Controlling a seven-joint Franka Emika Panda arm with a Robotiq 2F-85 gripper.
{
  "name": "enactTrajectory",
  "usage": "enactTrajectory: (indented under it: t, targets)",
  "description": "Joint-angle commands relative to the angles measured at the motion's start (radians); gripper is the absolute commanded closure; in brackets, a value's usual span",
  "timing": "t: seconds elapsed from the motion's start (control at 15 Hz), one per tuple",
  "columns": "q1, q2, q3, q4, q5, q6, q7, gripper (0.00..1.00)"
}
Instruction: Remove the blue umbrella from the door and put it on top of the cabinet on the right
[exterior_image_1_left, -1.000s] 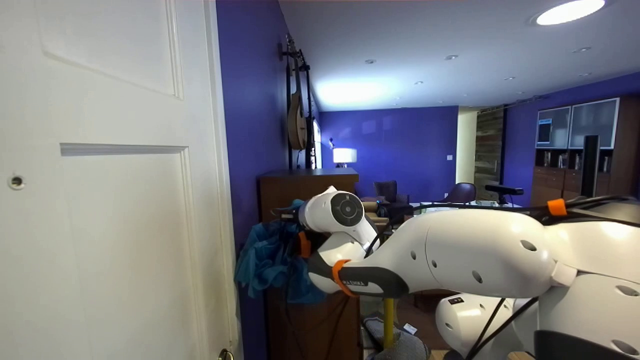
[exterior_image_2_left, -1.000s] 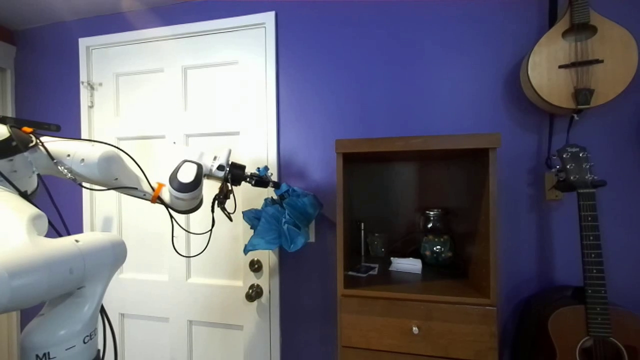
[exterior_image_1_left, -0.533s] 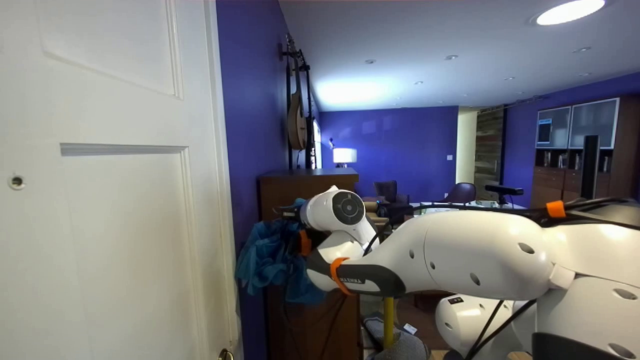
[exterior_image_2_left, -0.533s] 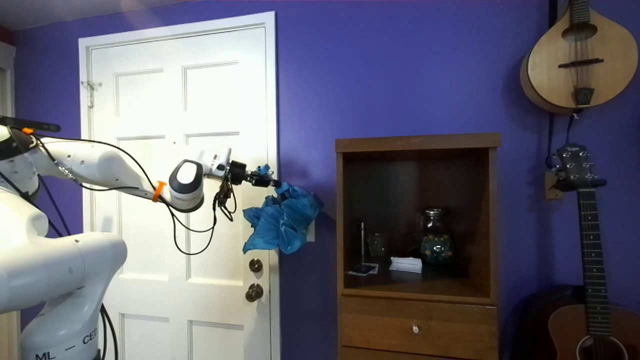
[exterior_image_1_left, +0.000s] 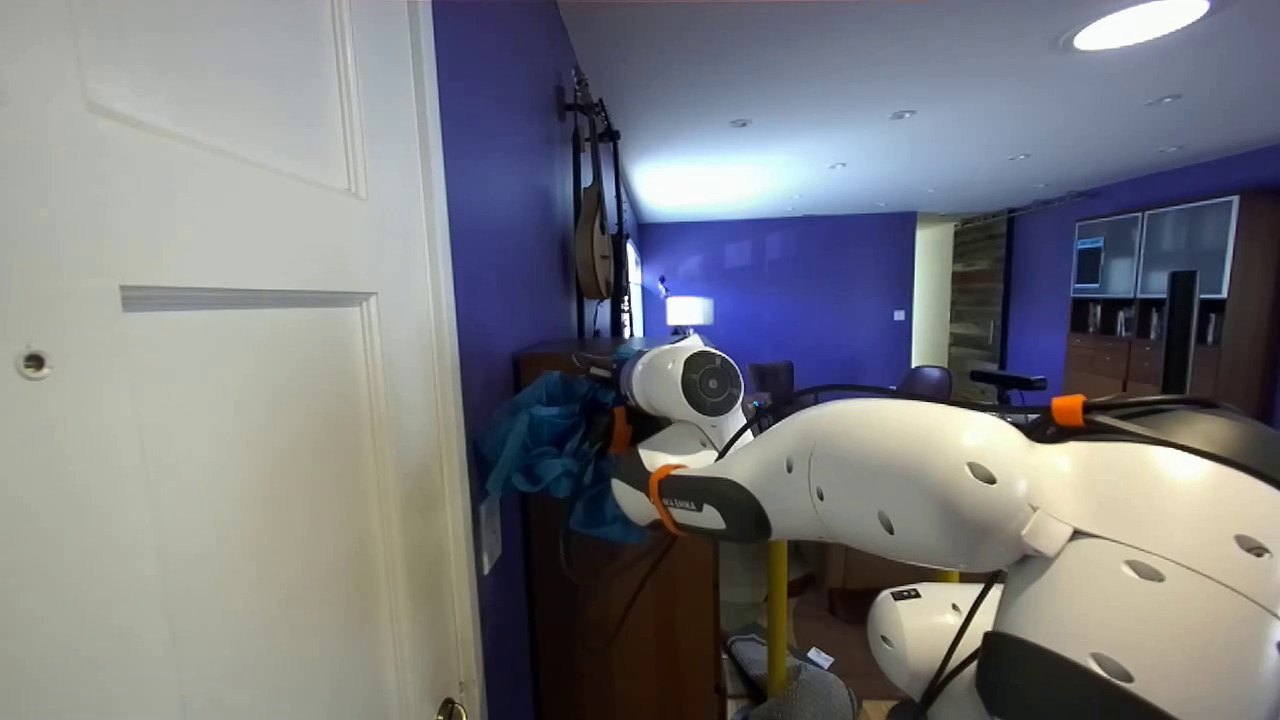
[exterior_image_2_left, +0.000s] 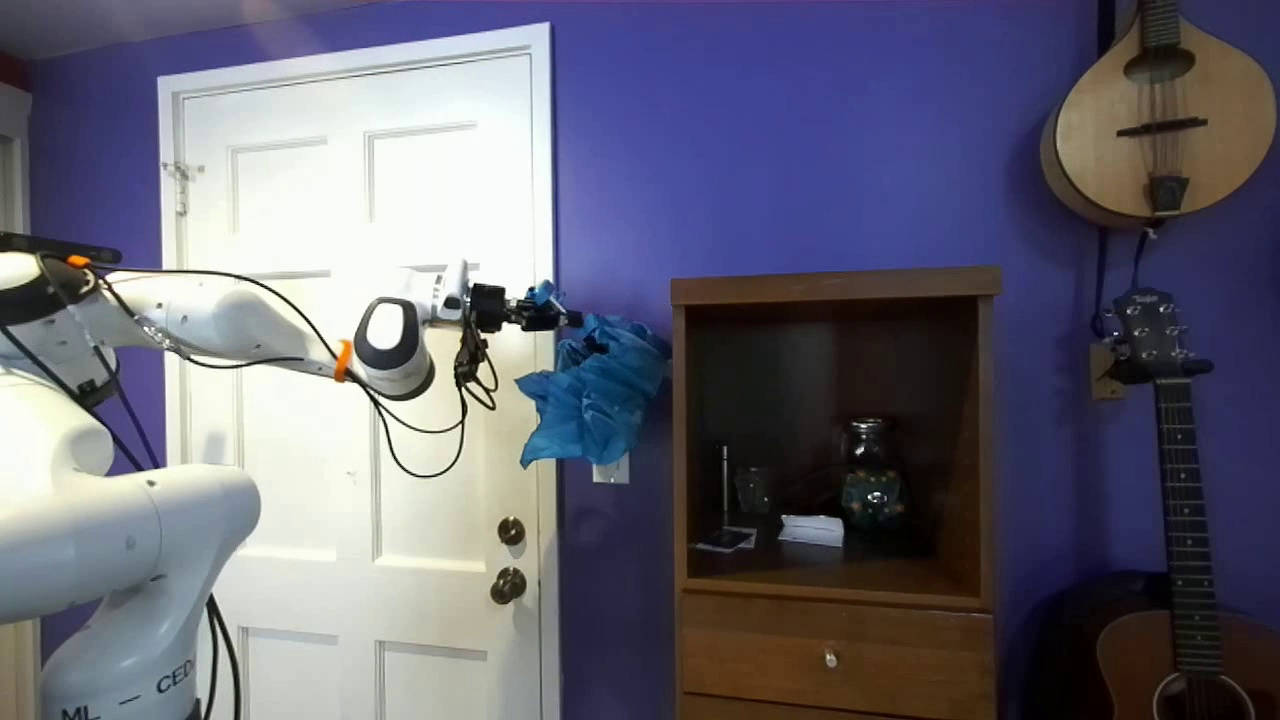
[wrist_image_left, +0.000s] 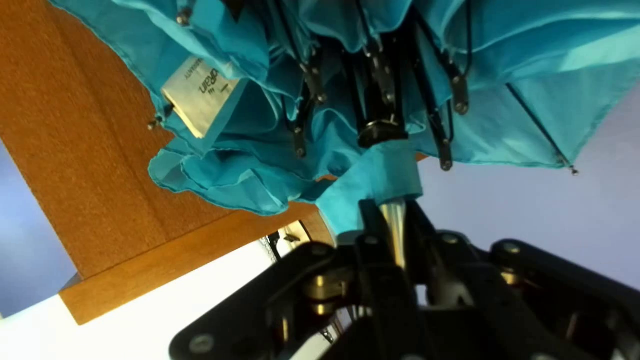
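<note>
Transfer seems underway: our black gripper (wrist_image_left: 391, 213) clamps the crumpled teal fabric umbrella (exterior_image_2_left: 600, 390) we must next raise above the boxy brown-wood cabinet (exterior_image_2_left: 836, 285).

This looks like the living room of a home: a white panelled door (exterior_image_2_left: 350, 230) is set in a purple painted wall (exterior_image_2_left: 820, 130), a pale wooden teardrop-shaped stringed instrument (exterior_image_2_left: 1160, 110) hangs above a brown acoustic guitar (exterior_image_2_left: 1185, 520), a brown wooden cabinet (exterior_image_2_left: 835, 286) holds a dark rounded jar (exterior_image_2_left: 873, 497), and there are a lamp with a bright white drum shade (exterior_image_1_left: 690, 311) and a dark high-backed chair (exterior_image_1_left: 772, 381).
</note>
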Motion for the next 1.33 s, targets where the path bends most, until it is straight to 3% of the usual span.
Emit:
enactTrajectory:
  t: [0.0, 0.33, 0.4, 1.27]
  targets:
    - [-0.019, -0.005, 0.005, 0.019, 0.048, 0.002, -0.042, 0.85]
    - [-0.043, -0.017, 0.005, 0.046, 0.052, 0.003, -0.045, 0.85]
    - [-0.043, -0.017, 0.005, 0.046, 0.052, 0.003, -0.045, 0.96]
    - [-0.291, -0.081, 0.001, 0.270, 0.152, 0.189, -0.009, 0.96]
